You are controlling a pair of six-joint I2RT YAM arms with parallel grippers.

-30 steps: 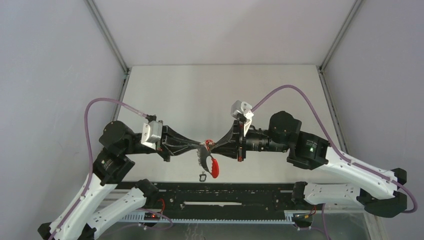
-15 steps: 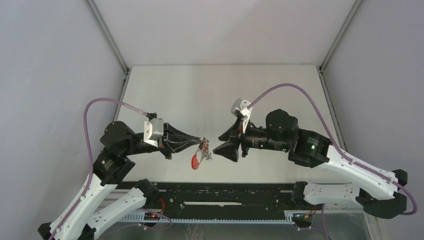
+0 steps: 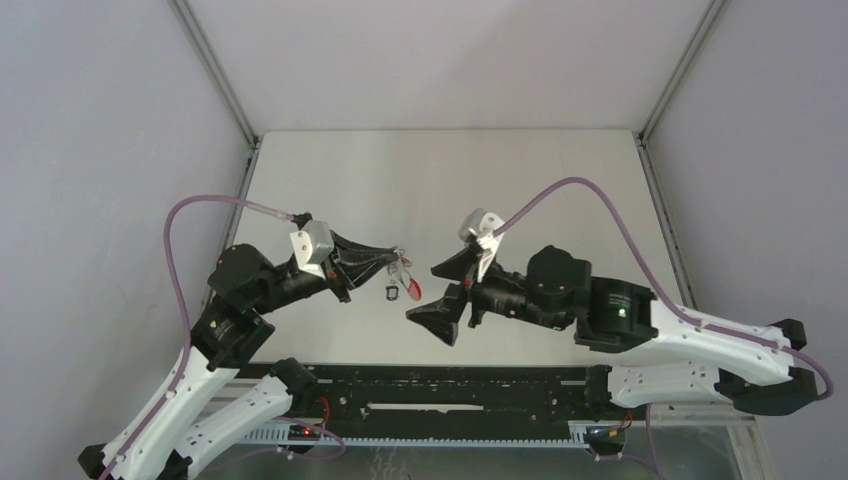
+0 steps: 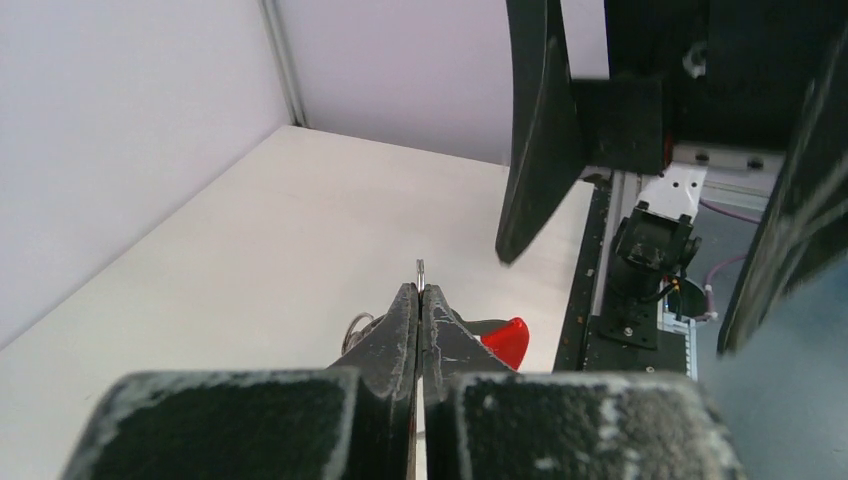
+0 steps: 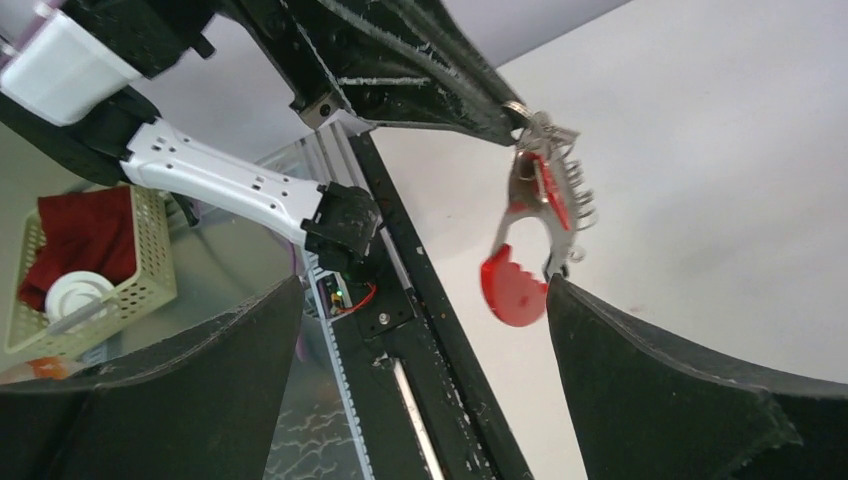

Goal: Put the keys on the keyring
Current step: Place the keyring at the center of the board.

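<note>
Jaws of the left gripper press fully together on the tiny thin metal keyring. Small silvery keys and a bright red curved strap dangle below it, close by one fingertip of the wide-open, empty right gripper.

Your two arms share one build: white angular lower links, as on the left arm and the right arm, with rounded black joint housings above them. A purple cable arcs along each arm to a pale grey wrist camera. A small green light glows on your right arm's black elbow block. The fingers are black tapering wedges, speckled with whitish scuffs.
</note>
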